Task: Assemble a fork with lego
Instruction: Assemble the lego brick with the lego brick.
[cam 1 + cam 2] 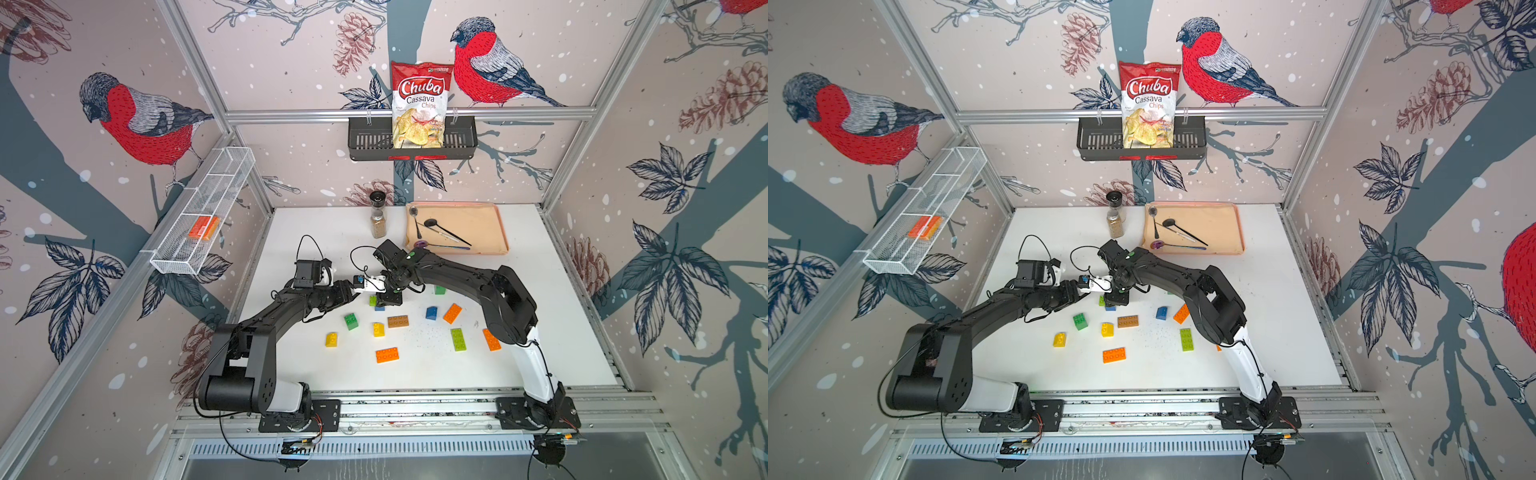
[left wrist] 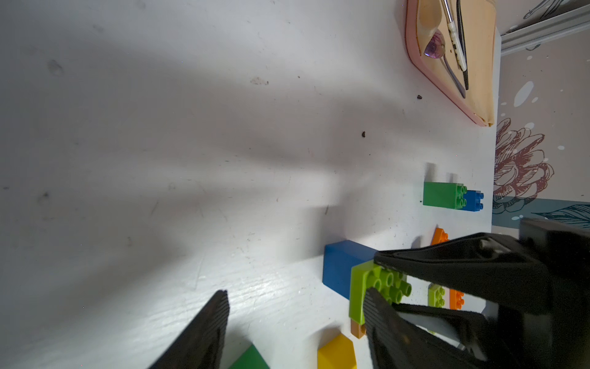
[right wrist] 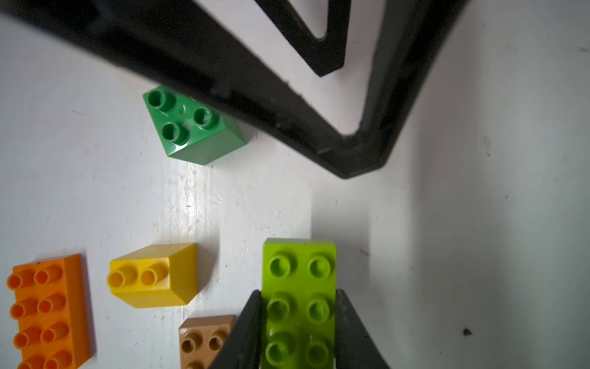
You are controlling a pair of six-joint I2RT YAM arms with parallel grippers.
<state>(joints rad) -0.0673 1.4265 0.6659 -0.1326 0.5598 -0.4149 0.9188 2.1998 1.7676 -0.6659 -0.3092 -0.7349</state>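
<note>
Above the worktop [image 1: 561, 332], the right end effector [image 3: 298, 295] is clamping the lime green brick [image 3: 298, 271] widthwise over the blue brick [image 2: 341, 265]; the left end effector [image 2: 295, 319] is hovering released alongside.

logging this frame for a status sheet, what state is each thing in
right gripper, fingers shut on lime green brick
left gripper, fingers open, empty
spice grinder, upright, cap on
chips bag, upright in black basket
yellow brick, studs up
orange brick, studs up

lime green brick [image 3: 298, 303]: glossy smooth plastic (studs catch the light) | tabletop [image 3: 479, 223]: matt white, scuffed and scratched | chip bag [image 1: 419, 104]: shiny crinkled film | mesh basket [image 1: 226, 164]: white-coated wire metal
</note>
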